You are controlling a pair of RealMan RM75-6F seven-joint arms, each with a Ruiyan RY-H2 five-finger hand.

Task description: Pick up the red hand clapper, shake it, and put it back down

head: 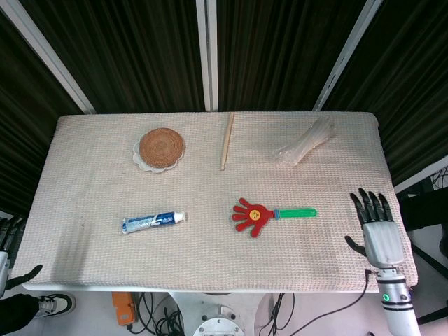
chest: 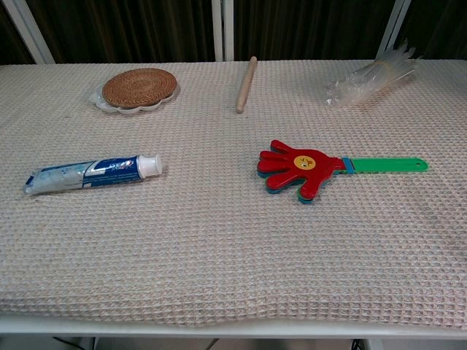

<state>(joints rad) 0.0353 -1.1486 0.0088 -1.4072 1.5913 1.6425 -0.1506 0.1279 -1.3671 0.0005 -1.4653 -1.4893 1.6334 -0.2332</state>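
The red hand clapper [head: 255, 214] lies flat on the bench [head: 98, 182], apparently released; the right robot hand [head: 378, 227] is well apart, fingers spread, empty; the left robot hand [head: 8, 234] is barely visible, its state unclear.

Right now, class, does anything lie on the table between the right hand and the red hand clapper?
Nothing visible does. The right hand is open near the table's right edge, and only bare cloth separates it from the red hand clapper, whose green handle points toward it.

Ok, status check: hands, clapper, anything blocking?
Right hand open, empty, at the table's right edge. Left hand barely visible lower left, state unclear. Red hand clapper with green handle flat on the cloth, released. Nothing near it.
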